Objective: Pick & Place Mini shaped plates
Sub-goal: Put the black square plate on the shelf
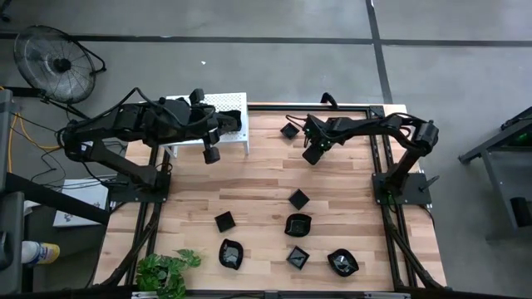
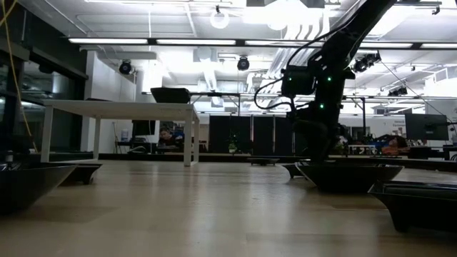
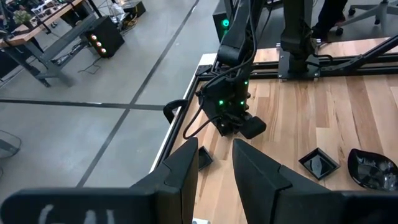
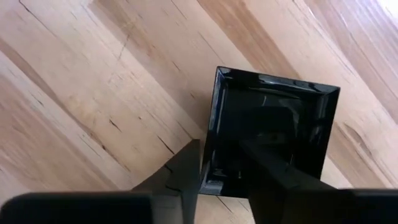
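The right claw [image 4: 217, 171] straddles one rim of a square mini plate [image 4: 273, 134] on the table [image 1: 249, 178] near its far edge, fingers apart, one inside, one outside. The left claw [image 3: 214, 165], slightly parted and empty, hovers over the white shelf [image 1: 229, 104] at the far left corner. Six other plates [image 1: 287, 241] lie toward the near edge. No writing is legible.

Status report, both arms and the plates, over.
Right gripper straddling the rim of a square plate at table's far edge. Left gripper by the shelf, empty. Nothing in the way.

Glaring hard from ceiling strip lights [image 2: 235, 44], silhouetting the dark arm [image 2: 325, 93] below them. Blurring the nearest black dishes [image 2: 421, 203] beneath that arm. Lighting the wooden tabletop [image 1: 249, 191] evenly, casting only soft shadows; glinting off the square plate's rim [image 4: 280, 84].
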Controlling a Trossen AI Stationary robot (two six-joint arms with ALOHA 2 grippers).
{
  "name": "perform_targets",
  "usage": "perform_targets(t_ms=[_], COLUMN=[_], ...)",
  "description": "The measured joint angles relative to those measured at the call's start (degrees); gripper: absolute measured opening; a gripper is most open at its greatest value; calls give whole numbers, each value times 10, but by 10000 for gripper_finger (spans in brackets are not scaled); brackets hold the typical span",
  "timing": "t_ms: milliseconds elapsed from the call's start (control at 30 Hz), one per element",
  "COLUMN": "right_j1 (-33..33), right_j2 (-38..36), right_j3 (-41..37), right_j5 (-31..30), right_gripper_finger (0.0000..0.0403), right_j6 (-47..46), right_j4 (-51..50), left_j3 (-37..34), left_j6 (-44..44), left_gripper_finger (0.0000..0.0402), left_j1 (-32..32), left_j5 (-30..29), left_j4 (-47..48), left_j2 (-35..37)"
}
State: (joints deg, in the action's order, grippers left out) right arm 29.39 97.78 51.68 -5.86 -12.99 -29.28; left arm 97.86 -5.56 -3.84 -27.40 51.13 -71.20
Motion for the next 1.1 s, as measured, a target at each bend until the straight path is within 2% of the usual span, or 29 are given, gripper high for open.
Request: perform_targets(t_ms=[733, 1100], right_j1=[-1, -2], right_j2=[-2, -58], right_j3=[1, -1], right_j5=[19, 34], right_gripper_finger=[6, 1], right_j6=[15, 15], right_j4=[-26, -41], left_j3=[0, 0], left_j6=[1, 0], left_gripper_finger=[97, 97], left_j1=[0, 0], left_j5=[2, 7], left_j4=[-9, -16], left_j2=[0, 0])
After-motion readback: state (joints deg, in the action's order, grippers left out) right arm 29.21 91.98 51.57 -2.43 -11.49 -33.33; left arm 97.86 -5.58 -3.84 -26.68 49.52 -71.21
